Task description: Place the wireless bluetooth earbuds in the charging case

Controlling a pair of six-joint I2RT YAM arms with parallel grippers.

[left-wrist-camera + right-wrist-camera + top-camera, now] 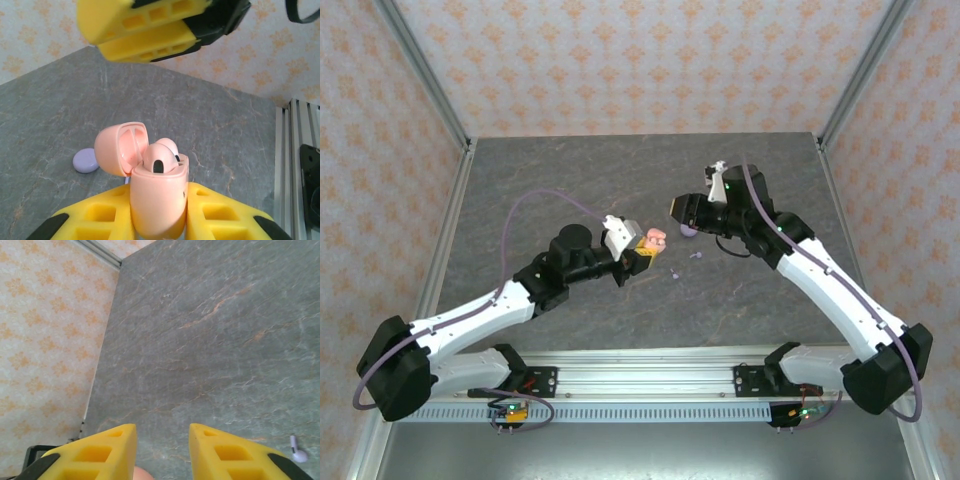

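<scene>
L gripper (160, 215) clamped on pink charging case (159, 200), fingers on both flanks, case upright and lifted off table (570, 170), about mid-table. Lid (122, 152) hinged back to the left, open. Two pink earbuds (159, 161) sit in the wells side by side, heads up; near one looks fully down, far one partly hidden behind it, so seating there can't be confirmed. R gripper (162, 430) hovers just above the case w/ fingers apart, nothing between them; edge of pink case shows right below the gap. Two lavender earbuds (673, 273) loose on table, just near-right of the held case, between the arms, apart from each other. Lavender disc (86, 161) flat on table beside the case, prob the second case, shut; can't confirm. Judgement: pink pair looks done or nearly so, lavender pair not started. To do this step well: keep L grip steady and case level so buds don't tip out; R should rise straight up, not sideways, to avoid catching the lid or dragging a bud. If far bud sits proud, one light tap from above w/ closed tips. Risk: buds are tiny and smooth, easy to flick away on the next pick.
</scene>
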